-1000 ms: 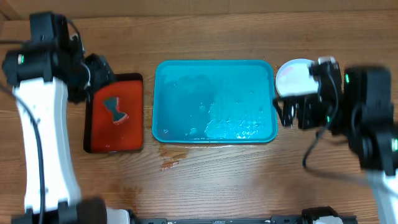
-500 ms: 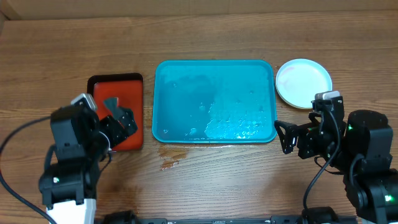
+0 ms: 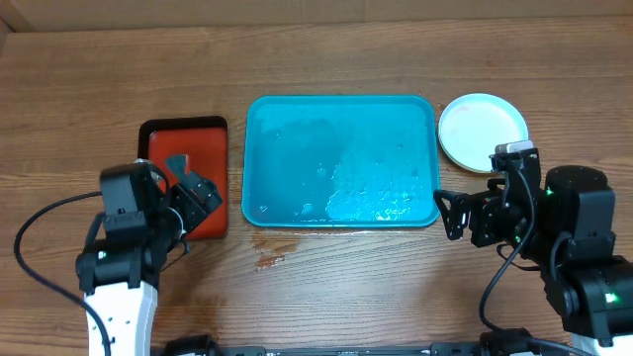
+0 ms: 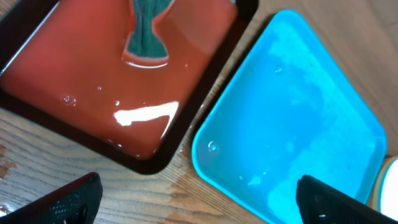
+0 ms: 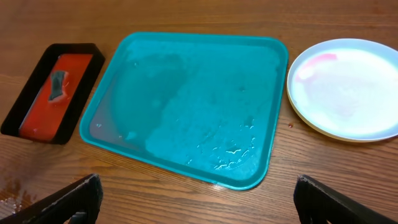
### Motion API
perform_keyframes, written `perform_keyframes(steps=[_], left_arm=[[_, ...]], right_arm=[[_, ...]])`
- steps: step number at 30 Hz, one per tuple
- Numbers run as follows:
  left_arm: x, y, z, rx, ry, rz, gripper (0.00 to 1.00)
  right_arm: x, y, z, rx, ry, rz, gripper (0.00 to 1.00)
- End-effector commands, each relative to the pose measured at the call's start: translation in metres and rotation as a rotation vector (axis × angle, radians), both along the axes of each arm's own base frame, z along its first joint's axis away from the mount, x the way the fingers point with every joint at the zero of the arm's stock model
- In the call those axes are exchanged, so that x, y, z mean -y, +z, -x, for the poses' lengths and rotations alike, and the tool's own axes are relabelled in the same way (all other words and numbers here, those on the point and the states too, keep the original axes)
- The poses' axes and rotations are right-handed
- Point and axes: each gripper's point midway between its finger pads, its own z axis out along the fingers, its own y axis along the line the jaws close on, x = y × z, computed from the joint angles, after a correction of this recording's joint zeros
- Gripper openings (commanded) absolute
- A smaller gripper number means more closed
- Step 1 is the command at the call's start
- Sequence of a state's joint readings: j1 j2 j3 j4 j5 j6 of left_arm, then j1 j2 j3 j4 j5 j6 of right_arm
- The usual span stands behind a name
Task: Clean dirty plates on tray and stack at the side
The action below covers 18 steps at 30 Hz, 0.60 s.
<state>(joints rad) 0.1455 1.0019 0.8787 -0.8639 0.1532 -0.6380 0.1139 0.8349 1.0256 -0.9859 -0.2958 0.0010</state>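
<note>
The teal tray [image 3: 297, 138] lies mid-table, wet, with no plates on it; it also shows in the left wrist view [image 4: 298, 112] and the right wrist view [image 5: 186, 93]. A pale mint-white plate [image 3: 482, 132] with a faint pink smear sits on the table right of the tray, also in the right wrist view [image 5: 348, 87]. A yellowish rim shows beneath it. My left gripper [image 3: 193, 198] is open and empty over the red tray's near right corner [image 4: 199, 199]. My right gripper [image 3: 460, 216] is open and empty, just off the teal tray's near right corner [image 5: 199, 199].
A red tray with a black rim [image 3: 203, 148] stands left of the teal tray and holds a small grey-green sponge [image 3: 180, 170], also seen in the left wrist view [image 4: 146, 31]. A wet patch [image 3: 269, 259] marks the wood in front of the teal tray.
Both arms have drawn back toward the table's front. The right gripper has left the plate and the left gripper has left the red tray's far end; both now hover open well above the table.
</note>
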Motion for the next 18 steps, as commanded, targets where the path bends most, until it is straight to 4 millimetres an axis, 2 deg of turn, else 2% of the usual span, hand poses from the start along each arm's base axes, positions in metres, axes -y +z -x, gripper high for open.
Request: perform_keyframes(steps=[1,11,18], left_arm=[[-0.001,-0.012,-0.001,-0.046,0.018,0.006,1.0],[-0.002,-0.045,-0.004,-0.178,0.018,0.024,1.0],[-0.002,-0.066,-0.003,-0.264,0.018,0.036,1.0]], right_arm=[[0.0,-0.004,-0.002,-0.012,-0.003,0.004,1.0],[0.001,-0.027,0.0,-0.124,-0.002,0.029,1.0],[0.001,-0.023,0.004,-0.098,0.004,0.029,1.0]])
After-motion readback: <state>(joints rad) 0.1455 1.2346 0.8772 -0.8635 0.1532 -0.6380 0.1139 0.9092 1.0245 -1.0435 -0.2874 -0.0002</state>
